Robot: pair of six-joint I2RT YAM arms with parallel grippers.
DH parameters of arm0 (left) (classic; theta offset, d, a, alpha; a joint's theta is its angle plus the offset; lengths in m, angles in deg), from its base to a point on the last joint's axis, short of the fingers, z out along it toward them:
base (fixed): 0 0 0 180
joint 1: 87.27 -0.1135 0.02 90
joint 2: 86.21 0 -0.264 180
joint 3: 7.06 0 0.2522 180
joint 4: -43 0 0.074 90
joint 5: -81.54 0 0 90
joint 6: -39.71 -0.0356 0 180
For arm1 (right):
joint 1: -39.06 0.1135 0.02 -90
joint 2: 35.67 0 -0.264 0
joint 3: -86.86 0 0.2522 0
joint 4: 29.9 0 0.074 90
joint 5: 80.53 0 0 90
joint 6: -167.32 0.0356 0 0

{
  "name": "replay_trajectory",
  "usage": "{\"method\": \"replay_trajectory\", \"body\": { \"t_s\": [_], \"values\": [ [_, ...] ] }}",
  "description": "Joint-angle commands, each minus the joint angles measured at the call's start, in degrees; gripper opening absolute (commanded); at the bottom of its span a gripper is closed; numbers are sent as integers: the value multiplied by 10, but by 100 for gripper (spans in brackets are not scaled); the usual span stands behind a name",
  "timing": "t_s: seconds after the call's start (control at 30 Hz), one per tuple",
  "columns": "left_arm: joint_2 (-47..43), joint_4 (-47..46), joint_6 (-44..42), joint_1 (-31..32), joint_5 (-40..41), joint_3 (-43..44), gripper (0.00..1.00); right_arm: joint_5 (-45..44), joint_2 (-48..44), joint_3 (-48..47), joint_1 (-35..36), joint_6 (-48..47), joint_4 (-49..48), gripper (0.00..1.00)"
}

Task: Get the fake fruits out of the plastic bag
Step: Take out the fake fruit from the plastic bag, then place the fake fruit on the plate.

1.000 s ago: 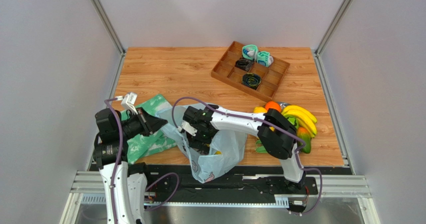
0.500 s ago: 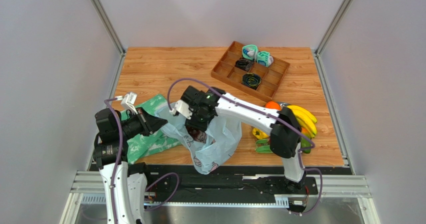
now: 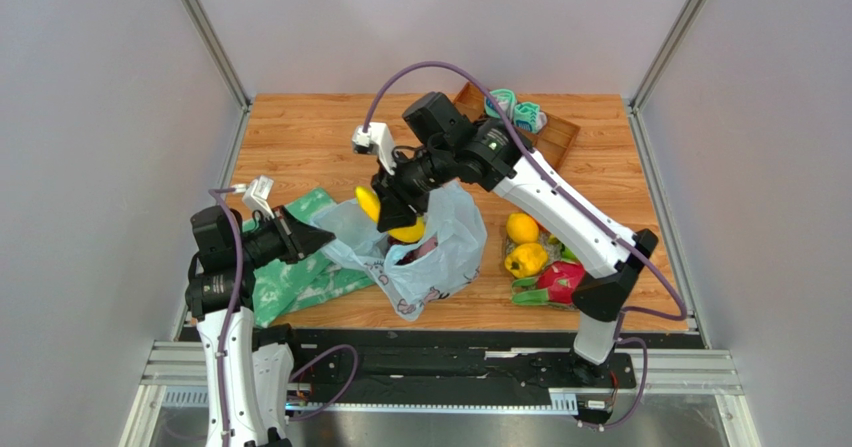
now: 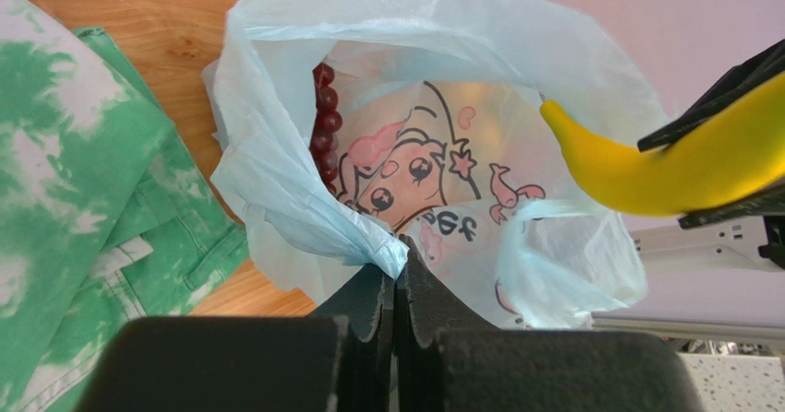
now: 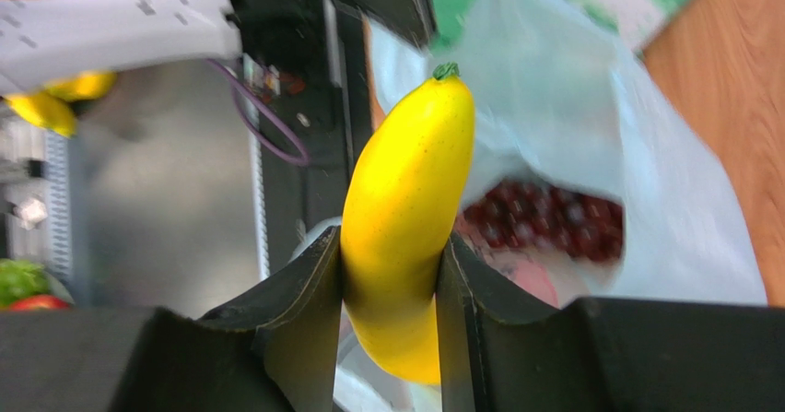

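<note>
Right gripper: the right gripper [image 5: 392, 274] pinches a curved glossy yellow plastic banana [image 5: 405, 200] between both fingers, gripping its lower half.
Long axis: the banana runs out ahead of the fingers and past their tips, green stem end farthest from the wrist.
Where it hangs: in the air, over the open mouth of the crinkly translucent pale-blue plastic bag [image 3: 450, 237] and clear of the film.
Left gripper: the left gripper [image 4: 398, 274] is pressed together on a gathered fold of the bag's rim, holding the mouth open.
Left inside: a bunch of dark purple plastic grapes [image 4: 322, 122], below the banana against the bag's wall.
Way to go: the fruits already out, a yellow plastic pepper [image 3: 527, 260] and a pink plastic dragon fruit [image 3: 560, 279], lie to the bag's right on the wooden table [image 3: 320, 137].
Nearer arm: the right one, so the carry looks like a sideways swing to the right.
</note>
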State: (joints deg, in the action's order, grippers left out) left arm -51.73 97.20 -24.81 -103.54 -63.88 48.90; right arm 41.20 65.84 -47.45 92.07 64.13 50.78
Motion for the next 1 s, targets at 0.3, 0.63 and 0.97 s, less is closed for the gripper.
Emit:
{"method": "replay_trajectory", "body": {
  "t_s": [0.3,0.63,0.97],
  "values": [
    [40,-3,-12,-10,-14,96,0,28,163,-309,-5,80,-95,21],
    [31,-18,0,-25,-13,55,0,-249,-146,122,-189,-109,-15,20],
    [32,-14,0,-25,-11,48,0,-258,-164,377,-366,-177,107,14]
  ]
}}
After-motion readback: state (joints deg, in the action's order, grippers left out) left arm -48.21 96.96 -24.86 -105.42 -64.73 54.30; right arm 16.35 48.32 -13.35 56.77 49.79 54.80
